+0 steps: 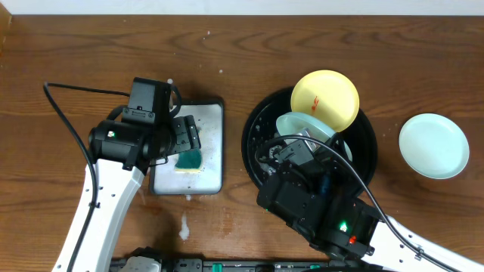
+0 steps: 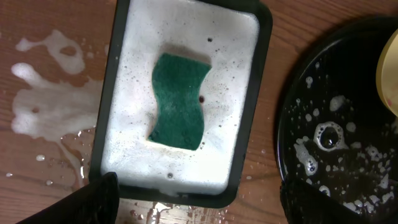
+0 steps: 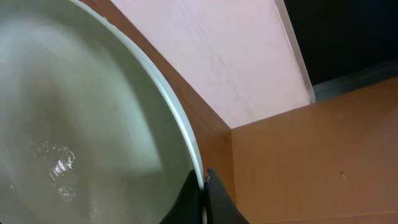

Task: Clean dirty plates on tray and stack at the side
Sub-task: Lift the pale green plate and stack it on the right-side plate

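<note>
The black round tray [image 1: 257, 132] holds a yellow plate [image 1: 327, 98] with red smears, leaning on its far rim. My right gripper [image 3: 203, 186] is shut on the rim of a mint green plate [image 3: 81, 124], held tilted over the tray [image 1: 302, 125]. The other mint plate [image 1: 433, 145] lies on the table at the right. My left gripper [image 2: 196, 202] is open and empty, above the white soapy tray [image 2: 186, 37], where a green sponge [image 2: 179, 101] lies in foam. The black tray's wet edge shows in the left wrist view [image 2: 336, 143].
The white dark-rimmed rectangular tray [image 1: 213, 136] with the sponge [image 1: 188, 160] sits left of the black tray. Foam and water are spilled on the wood beside it [image 2: 43, 106] and near the front [image 1: 184, 224]. A black cable [image 1: 64, 113] runs at the left.
</note>
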